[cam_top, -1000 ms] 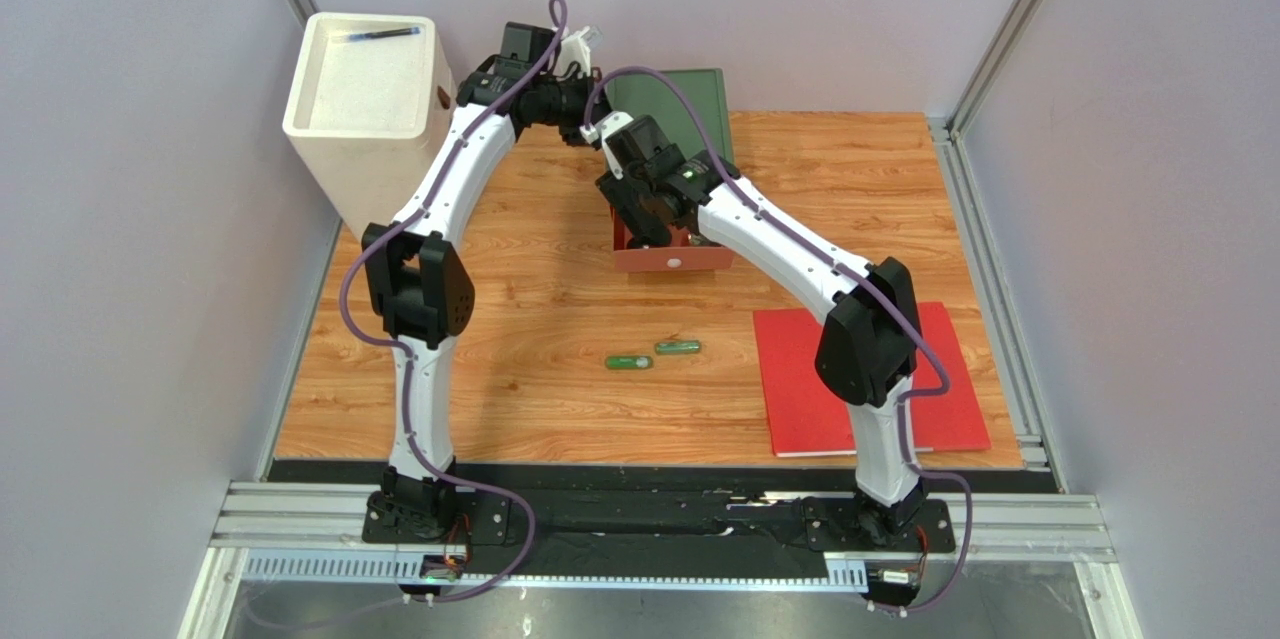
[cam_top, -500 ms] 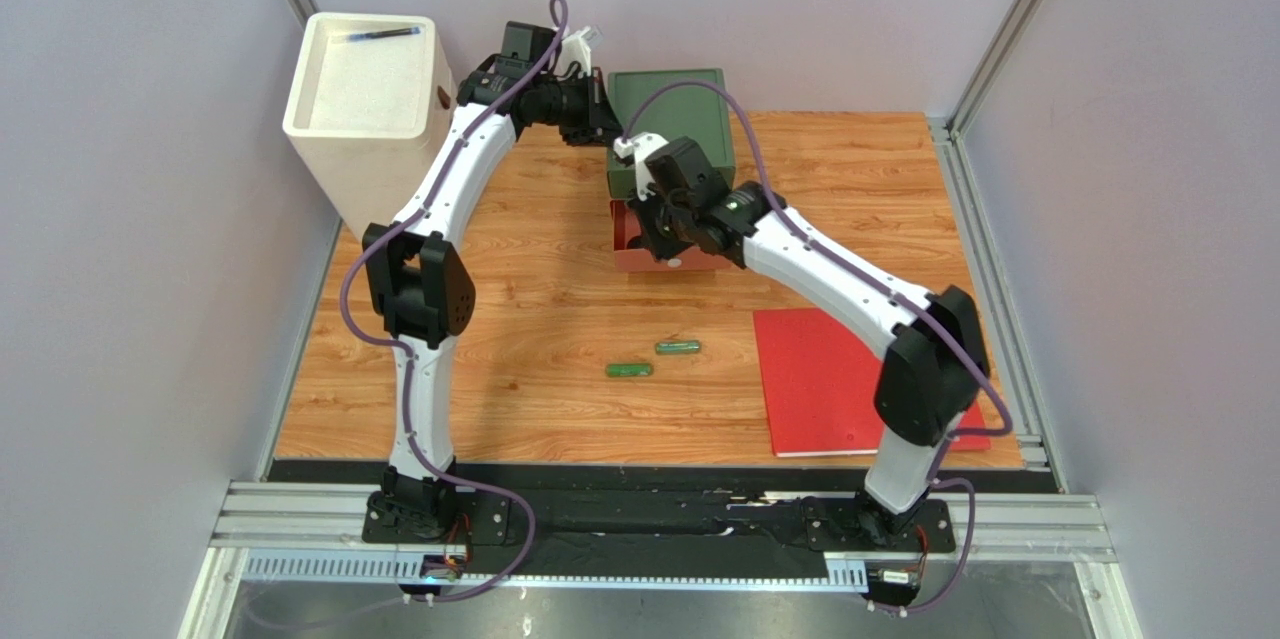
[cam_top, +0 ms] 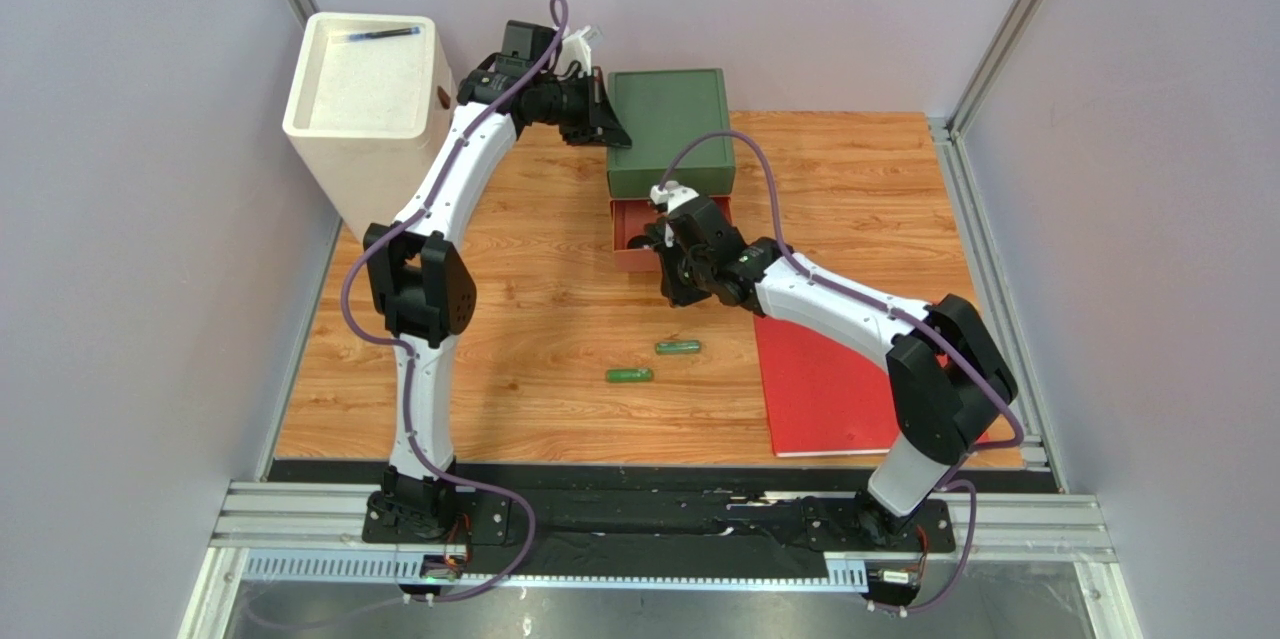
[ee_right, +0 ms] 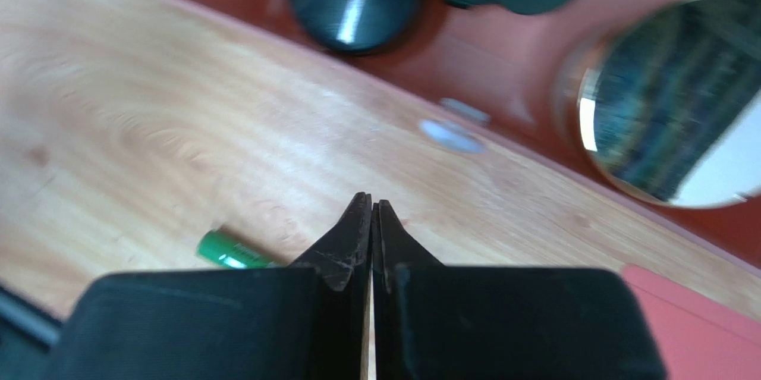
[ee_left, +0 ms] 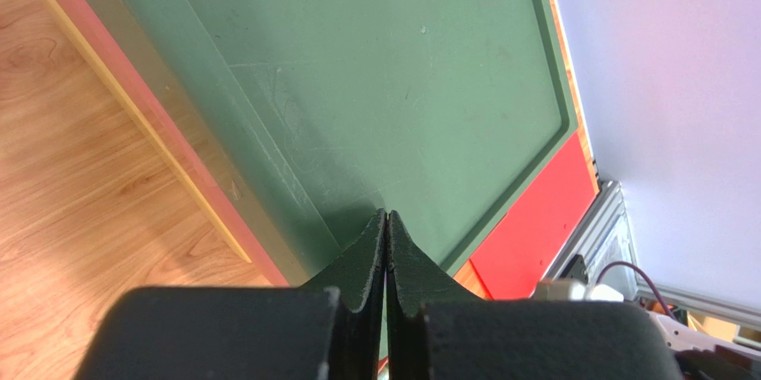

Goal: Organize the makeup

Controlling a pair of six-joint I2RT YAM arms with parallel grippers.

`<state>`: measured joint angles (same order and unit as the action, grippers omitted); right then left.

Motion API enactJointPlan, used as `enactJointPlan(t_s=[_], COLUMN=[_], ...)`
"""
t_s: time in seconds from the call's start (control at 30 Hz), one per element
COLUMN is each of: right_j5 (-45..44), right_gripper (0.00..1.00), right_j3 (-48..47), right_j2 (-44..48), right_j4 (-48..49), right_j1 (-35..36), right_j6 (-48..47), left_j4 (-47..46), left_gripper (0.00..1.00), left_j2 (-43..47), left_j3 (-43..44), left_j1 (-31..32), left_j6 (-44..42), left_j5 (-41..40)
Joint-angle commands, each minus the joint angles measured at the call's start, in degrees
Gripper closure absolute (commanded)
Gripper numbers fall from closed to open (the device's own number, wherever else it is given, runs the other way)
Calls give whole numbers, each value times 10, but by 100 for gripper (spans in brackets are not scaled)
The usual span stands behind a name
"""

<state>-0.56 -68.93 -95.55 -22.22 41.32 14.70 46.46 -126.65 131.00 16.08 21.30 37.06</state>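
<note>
Leaving the red box (ee_right: 505, 63), right end effector (ee_right: 371, 208) nears tubes (cam_top: 630, 374)

The white-and-black left arm (cam_top: 451, 174) and the white-and-black right arm (cam_top: 830, 305) have the same build: smooth white plastic links joined by bulky black joint housings. A thin purple cable (cam_top: 346, 294) runs in loose loops along each arm. Each arm stands on a flat black base plate (cam_top: 445, 518). The matte black left gripper (ee_left: 386, 216) and the matte black right gripper (ee_right: 371, 205) have blocky bodies and wedge-shaped fingers that narrow to thin tips.
</note>
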Motion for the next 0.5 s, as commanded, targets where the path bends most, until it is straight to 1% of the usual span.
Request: enactJointPlan(t_s=[0.0, 0.1, 0.4, 0.47], right_j5=[-147, -204, -273, -284], right_gripper=[100, 100, 100, 100], right_j3=[11, 4, -45, -46], right_j2=[5, -11, -64, -71], right_j4=[79, 103, 141, 162], right_j1=[5, 10, 11, 12], right_j6=[50, 50, 27, 17], left_j4=[128, 128, 130, 129], left_gripper=[100, 100, 100, 100], left_j2=[-53, -52, -53, -53], left_j3=[-28, -27, -30, -30], left_j1=[-6, -6, -6, -6], left_j6=[-34, -35, -37, -35], left_j5=[-89, -90, -92, -90])
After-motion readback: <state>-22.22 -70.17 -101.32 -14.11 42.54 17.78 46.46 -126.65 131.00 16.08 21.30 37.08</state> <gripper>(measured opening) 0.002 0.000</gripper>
